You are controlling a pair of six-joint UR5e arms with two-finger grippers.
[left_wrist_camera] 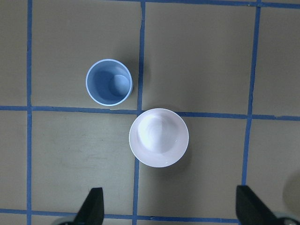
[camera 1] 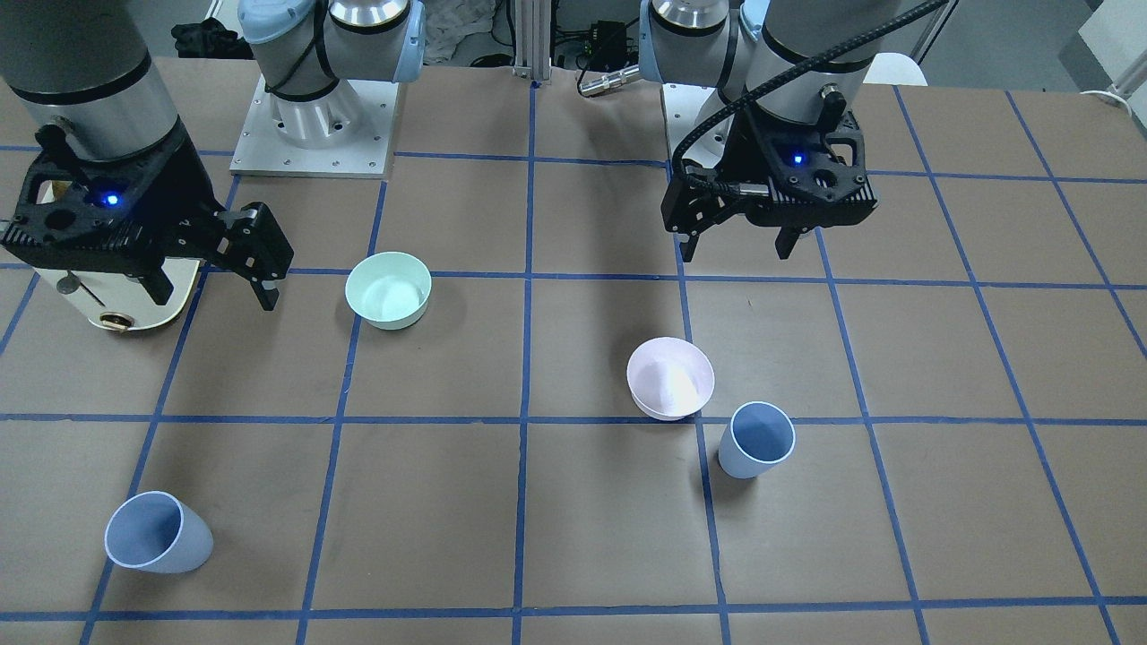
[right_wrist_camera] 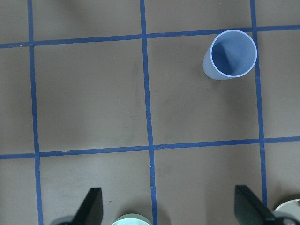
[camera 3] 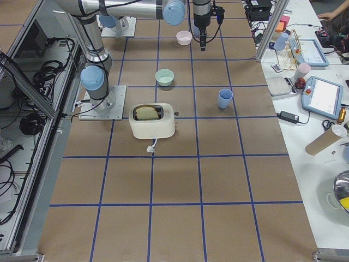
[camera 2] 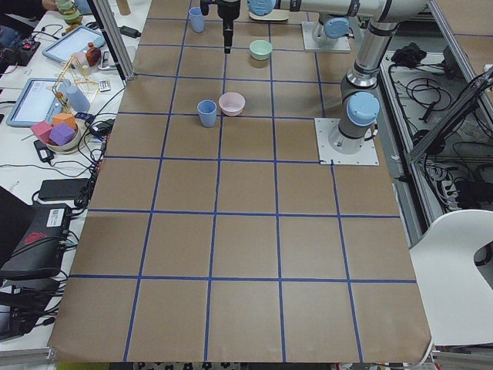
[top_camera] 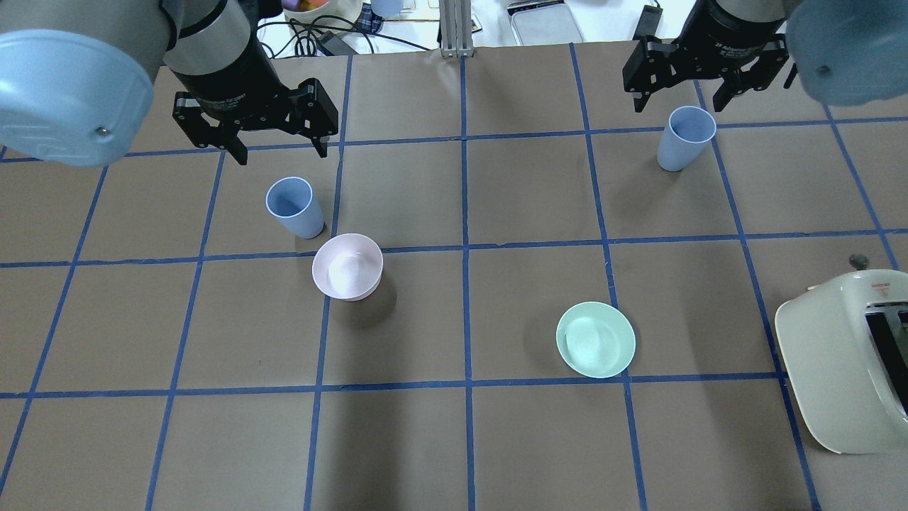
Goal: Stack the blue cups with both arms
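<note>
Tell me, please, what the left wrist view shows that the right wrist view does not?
Only the left wrist view shows the pale pink bowl and the first blue cup beside it. Only the right wrist view shows the second blue cup, plus slivers of the mint green bowl and the toaster at its bottom edge. Both show the taped brown table and an open, empty gripper: the left gripper, the right gripper.

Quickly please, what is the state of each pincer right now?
Left pincer: open, holding nothing.
Right pincer: open, holding nothing.
</note>
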